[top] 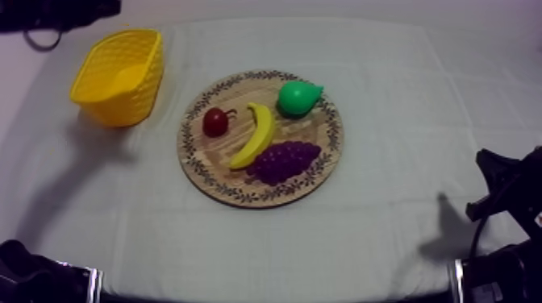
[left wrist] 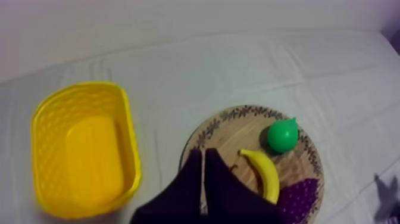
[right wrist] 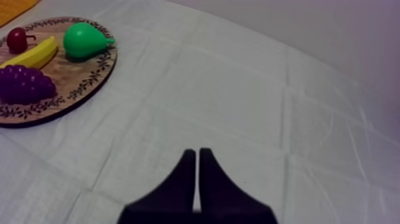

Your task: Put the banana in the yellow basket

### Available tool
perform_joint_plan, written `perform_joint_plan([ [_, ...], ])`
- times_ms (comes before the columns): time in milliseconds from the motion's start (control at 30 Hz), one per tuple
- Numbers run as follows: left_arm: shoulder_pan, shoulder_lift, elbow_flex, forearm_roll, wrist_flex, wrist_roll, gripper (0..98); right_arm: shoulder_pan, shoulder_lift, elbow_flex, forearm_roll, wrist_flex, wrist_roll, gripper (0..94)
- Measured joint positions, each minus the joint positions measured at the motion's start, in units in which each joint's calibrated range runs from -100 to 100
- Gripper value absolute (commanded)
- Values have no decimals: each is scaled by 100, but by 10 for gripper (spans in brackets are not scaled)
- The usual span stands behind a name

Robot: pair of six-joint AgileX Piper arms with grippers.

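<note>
Plainly, nothing of the task is done yet. The banana lies on the wooden board, slantwise across its middle. It sits between the small red fruit and the pear, with its lower end against the grapes. The yellow basket stands on the counter to the board's left, near it but apart.

Left fingers lie together in a narrow wedge, gripping nothing, high up beyond the basket. Right fingers are likewise closed on nothing, over bare cloth, well apart from the board.

All steps are left: reach, open, take the banana, lift, carry across, release. My guess is the left arm does it, being nearer both fruit and basket.

On the views:
- **Top view:** gives the whole layout, with all four fruit and the strip of cloth between board and basket.
- **Left wrist view:** looks down into the basket, and its floor is bare, which the top view's slant leaves half in doubt. Here the closed fingers cover the red fruit's part of the board.
- **Right wrist view:** takes the board low from the pear side. The banana runs behind the grapes, with the red fruit beyond it. It also shows the broad stretch of cloth between the right fingers and the board.
</note>
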Motion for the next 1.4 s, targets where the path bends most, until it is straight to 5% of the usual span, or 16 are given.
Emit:
perform_joint_plan([
  [267,376,1386,-1654,135,589,-15,1,0,0,0,0,-9,0,2],
  [567,1021,2604,-2807,-57,1001,450,1,0,0,0,0,4,0,2],
  [833,1403,3071,-2676,-462,1506,1307,3,0,0,0,0,4,0,2],
  [1033,1378,3158,-2467,-526,1777,1903,6,0,0,0,0,4,0,2],
  [1400,1361,3189,-2286,-515,1892,2035,10,0,0,0,-5,4,0,2],
])
